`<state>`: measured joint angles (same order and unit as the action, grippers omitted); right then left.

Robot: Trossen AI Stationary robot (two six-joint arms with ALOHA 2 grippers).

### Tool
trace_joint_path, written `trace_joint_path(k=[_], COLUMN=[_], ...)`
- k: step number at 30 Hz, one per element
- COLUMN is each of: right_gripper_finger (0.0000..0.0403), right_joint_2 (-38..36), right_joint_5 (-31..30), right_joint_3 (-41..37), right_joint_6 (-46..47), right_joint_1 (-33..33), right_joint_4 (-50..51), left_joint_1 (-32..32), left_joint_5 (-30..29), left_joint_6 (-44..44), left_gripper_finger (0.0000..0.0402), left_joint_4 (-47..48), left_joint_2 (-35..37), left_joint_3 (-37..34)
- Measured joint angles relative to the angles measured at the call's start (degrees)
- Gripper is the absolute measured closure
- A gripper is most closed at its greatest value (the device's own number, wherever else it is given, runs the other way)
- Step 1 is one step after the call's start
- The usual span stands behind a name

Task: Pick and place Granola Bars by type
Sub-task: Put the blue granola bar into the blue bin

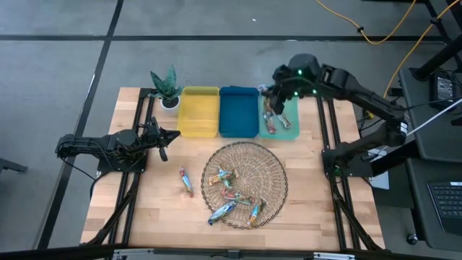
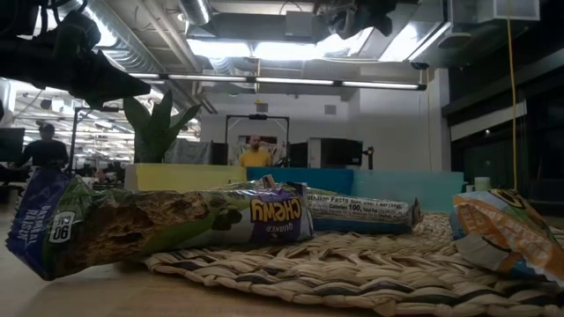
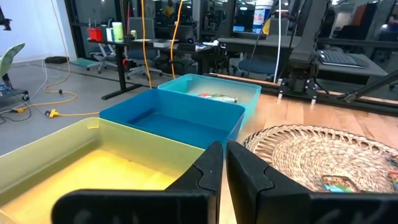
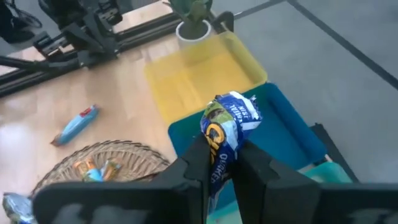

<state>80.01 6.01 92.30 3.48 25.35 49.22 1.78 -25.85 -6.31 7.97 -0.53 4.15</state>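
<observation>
Right tool (image 4: 219,163) clamps granola bar (image 4: 229,127), lower end hidden; left tool (image 3: 224,163) closed.

Even, soft light falls on the bench (image 1: 159,209) in the high view, with only faint shadows under the arms. The low view is dim in front and backlit: ceiling light strips (image 2: 291,82) glare white (the brightest patch sits top centre), and the nearest granola bar (image 2: 159,224) is fairly sharp. The right wrist view is blurred throughout; the left wrist view is sharper, its own fingers (image 3: 205,180) dark.
</observation>
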Motion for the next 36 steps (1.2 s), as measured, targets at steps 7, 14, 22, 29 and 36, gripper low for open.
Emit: trace_joint_path(k=[7,14,22,29,36], right_gripper_finger=[0.0347,0.0347,0.0347,0.0347,0.0347], right_joint_2=[8.0,16.3,24.8,31.1,36.3], right_joint_5=[5.9,6.2,6.3,6.2,5.9], right_joint_3=[6.6,15.7,18.7,18.7,18.6], right_joint_6=[-5.3,-9.7,-13.0,-15.4,-17.8], right_joint_1=[6.4,7.6,8.2,8.8,8.7], right_joint_4=[0.2,3.3,3.6,4.8,4.6], left_joint_1=[0.0,0.0,0.0,0.0,0.0], left_joint_5=[0.0,0.0,0.0,0.0,0.0], left_joint_6=[0.0,0.0,0.0,0.0,0.0], left_gripper_finger=[0.0386,0.0386,0.0386,0.0386,0.0386], left_joint_4=[0.0,0.0,0.0,0.0,0.0], left_joint_2=[0.0,0.0,0.0,0.0,0.0], left_joint_3=[0.0,0.0,0.0,0.0,0.0])
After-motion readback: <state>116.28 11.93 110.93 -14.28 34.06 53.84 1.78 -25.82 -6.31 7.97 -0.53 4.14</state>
